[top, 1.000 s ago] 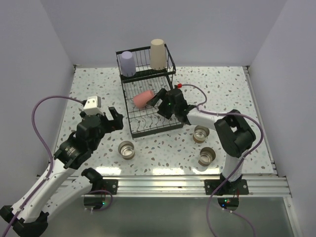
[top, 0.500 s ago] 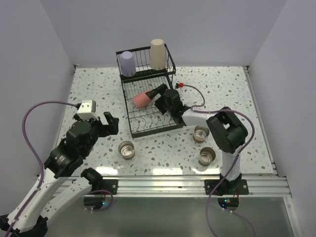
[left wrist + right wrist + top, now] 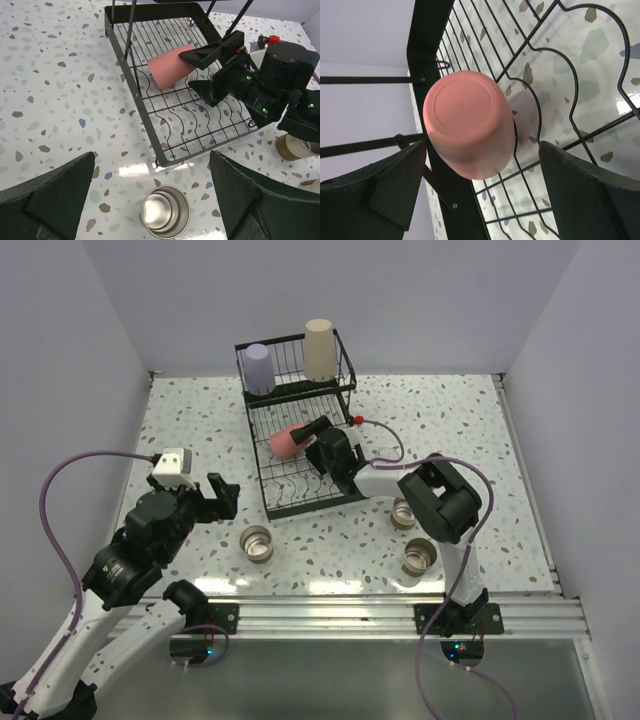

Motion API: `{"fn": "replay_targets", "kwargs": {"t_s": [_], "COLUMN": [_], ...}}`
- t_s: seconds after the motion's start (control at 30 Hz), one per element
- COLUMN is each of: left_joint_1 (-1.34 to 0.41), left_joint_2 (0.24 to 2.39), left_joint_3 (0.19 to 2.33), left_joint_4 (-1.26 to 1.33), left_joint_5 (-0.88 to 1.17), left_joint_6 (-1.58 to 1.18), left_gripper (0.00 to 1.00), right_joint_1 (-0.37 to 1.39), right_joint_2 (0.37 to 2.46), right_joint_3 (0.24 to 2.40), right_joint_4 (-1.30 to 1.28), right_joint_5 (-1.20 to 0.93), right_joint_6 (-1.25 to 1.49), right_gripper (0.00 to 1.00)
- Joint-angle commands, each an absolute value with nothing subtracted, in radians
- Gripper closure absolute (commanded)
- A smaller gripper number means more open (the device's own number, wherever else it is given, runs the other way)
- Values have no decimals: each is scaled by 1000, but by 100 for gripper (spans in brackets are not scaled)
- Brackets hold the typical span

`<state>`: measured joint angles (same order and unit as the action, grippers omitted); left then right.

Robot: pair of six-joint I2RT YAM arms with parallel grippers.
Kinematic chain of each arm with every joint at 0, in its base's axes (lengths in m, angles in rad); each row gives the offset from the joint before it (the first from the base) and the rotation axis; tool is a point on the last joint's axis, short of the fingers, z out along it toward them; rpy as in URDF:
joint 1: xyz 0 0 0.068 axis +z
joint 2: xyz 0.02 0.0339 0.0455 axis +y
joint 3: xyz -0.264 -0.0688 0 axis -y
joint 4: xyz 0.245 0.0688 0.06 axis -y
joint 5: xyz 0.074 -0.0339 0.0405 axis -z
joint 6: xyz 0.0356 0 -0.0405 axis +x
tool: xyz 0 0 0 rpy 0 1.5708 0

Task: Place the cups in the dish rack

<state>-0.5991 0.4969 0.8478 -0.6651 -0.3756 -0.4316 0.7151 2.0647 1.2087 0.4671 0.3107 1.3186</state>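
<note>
The pink cup point(image 3: 169, 65) lies on its side in the rack point(image 3: 131, 85), between the right tool's point(image 3: 187, 70) wide-apart fingers. A crooked squeeze could roll it away. The left tool point(image 3: 225, 495) is wide apart too.

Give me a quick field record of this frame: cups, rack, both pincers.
upper basket: lavender cup, beige cup
lower tray: pink cup lying on its side
table: three short metallic cups, upright
right pincer: open, jaws either side of the pink cup's base end
left pincer: open, empty, left of the dish rack
</note>
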Motion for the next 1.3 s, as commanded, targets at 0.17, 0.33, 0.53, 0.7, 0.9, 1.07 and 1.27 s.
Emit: {"fn": "replay_targets", "kwargs": {"t_s": [0.17, 0.33, 0.53, 0.7, 0.9, 1.07, 1.27], "left_joint_1": [-604, -606, -604, -604, -604, -604, -604], "left_joint_2": [488, 482, 480, 482, 472, 469, 465], "left_joint_3": [896, 896, 899, 919, 936, 940, 943], "left_joint_4": [-672, -670, -673, -698, -724, -735, -741], "left_joint_5": [-347, -341, -339, -342, -354, -357, -373], "left_joint_6": [-399, -397, -394, -383, -382, -385, -393], "left_gripper": [0, 0, 0, 0, 0, 0, 0], "right_joint_1": [729, 730, 732, 732, 735, 749, 781], "right_joint_2": [2108, 2120, 2171, 2195, 2207, 2207, 2218], "right_joint_3": [1281, 1340, 1414, 1439, 1496, 1546, 1640], "right_joint_4": [554, 532, 496, 462, 393, 341, 256], "right_joint_5": [439, 440, 440, 430, 410, 384, 370], "right_joint_6": [1344, 1324, 1321, 1318, 1259, 1206, 1115], "right_gripper": [3, 3, 4, 10, 13, 32, 36]}}
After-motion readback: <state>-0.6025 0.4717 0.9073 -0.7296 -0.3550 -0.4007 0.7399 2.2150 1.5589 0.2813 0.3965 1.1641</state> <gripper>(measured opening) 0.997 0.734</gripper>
